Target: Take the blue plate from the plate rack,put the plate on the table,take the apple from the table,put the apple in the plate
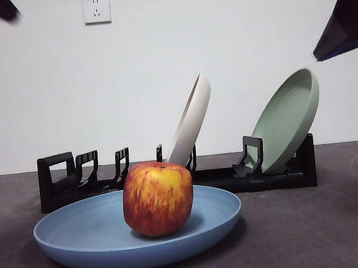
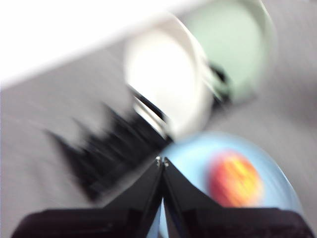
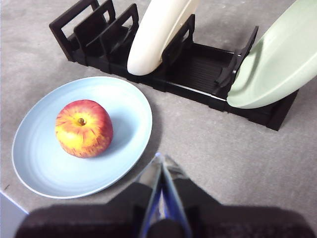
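Observation:
The blue plate (image 1: 81,235) lies flat on the table (image 1: 315,228) in front of the plate rack (image 1: 63,183). The apple (image 1: 158,197) stands upright in the plate's middle. In the right wrist view the apple (image 3: 83,128) sits in the blue plate (image 3: 39,158), and my right gripper (image 3: 162,159) is shut and empty, raised above the table beside the plate's rim. The left wrist view is blurred; my left gripper (image 2: 162,161) is shut and empty, high above the plate (image 2: 198,153) and the apple (image 2: 235,179). Both arms show only as dark tips at the front view's top corners.
The rack (image 3: 198,69) holds a cream-white plate (image 1: 190,121) leaning in a middle slot and a sage-green plate (image 1: 288,118) leaning at its right end. A wall socket (image 1: 96,8) is on the white wall behind.

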You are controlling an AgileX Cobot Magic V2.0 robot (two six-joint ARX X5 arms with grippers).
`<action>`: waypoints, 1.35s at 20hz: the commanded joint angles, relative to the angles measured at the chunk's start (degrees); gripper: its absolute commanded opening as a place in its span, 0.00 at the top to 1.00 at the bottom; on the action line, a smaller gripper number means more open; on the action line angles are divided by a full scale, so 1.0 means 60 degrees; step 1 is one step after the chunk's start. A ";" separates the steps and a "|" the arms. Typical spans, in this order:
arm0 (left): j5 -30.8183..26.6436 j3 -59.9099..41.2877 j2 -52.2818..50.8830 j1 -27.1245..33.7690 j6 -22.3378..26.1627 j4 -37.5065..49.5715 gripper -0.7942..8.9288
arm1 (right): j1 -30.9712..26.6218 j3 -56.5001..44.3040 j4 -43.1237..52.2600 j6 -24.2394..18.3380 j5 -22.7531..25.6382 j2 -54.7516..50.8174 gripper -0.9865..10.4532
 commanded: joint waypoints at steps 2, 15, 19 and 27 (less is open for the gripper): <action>0.0266 -0.0390 -0.1501 0.2047 0.0240 0.0769 0.92 | 0.0004 -0.0047 0.0044 0.0062 0.0025 -0.0011 0.91; 0.2728 -0.5362 -0.5402 0.7384 0.0160 0.2364 0.92 | 0.0004 -0.0047 0.0044 0.0062 0.0025 -0.0007 0.91; 0.2739 -0.5905 -0.5402 0.7446 0.0149 0.2353 0.92 | 0.0007 -0.0047 0.0044 0.0062 0.0029 -0.0007 0.91; 0.2692 -0.6087 -0.5402 0.7439 -0.0306 0.2335 0.92 | 0.0004 -0.0047 0.0044 0.0062 0.0025 -0.0011 0.91</action>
